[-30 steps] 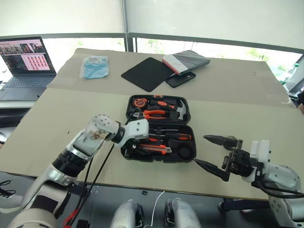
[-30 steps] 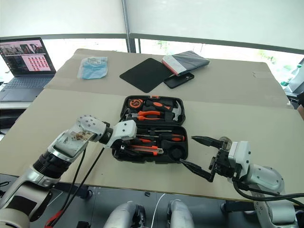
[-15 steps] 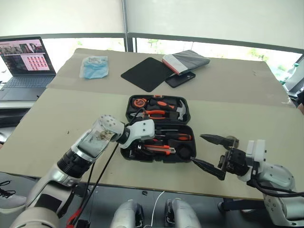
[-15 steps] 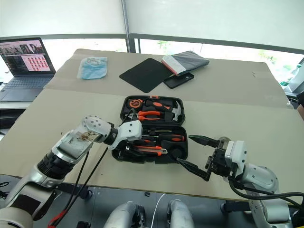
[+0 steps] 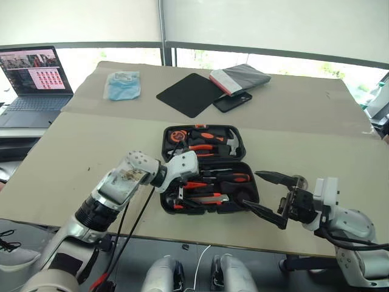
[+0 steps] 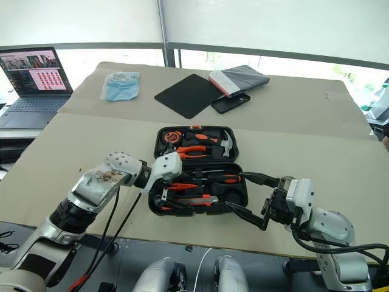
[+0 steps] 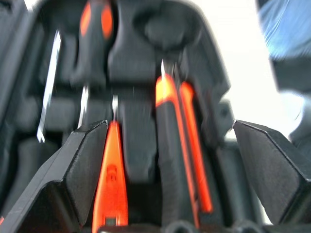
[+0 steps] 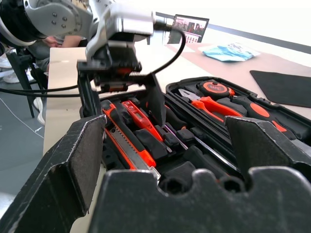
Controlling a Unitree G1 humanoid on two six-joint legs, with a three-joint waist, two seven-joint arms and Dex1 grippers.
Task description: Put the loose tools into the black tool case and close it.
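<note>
— Looking at the worktop (image 5: pixel 91 140), where do you find the tool case (image 5: pixel 209 167)?

— You find it lying open near the front edge, about midway along it. Its far half holds pliers (image 5: pixel 197 147), a hammer (image 5: pixel 231 141) and a round tape measure (image 5: pixel 177 133). Its near half holds a black-and-orange screwdriver (image 5: pixel 234 177), a slim orange screwdriver (image 5: pixel 193 185) and the utility knife (image 5: pixel 203 199), all lying in their recesses.

— And your left hand (image 5: pixel 178 198)?

— It hangs over the near half's left end, fingers spread wide with nothing between them. In the left wrist view, the slim orange screwdriver and the knife lie just beyond the open fingers (image 7: pixel 80 165).

— Your right hand (image 5: pixel 265 196)?

— It sits at the case's right end, close to the front edge of the worktop, fingers wide apart and empty, pointing toward the case.

— What else is on the worktop?

— Toward the far edge you have a flat black mat (image 5: pixel 189 93), a black phone (image 5: pixel 231 101) touching a grey pouch (image 5: pixel 240 78), and a blue packet (image 5: pixel 122 84) toward the far left corner. A laptop (image 5: pixel 33 76) stands off the left edge.
</note>
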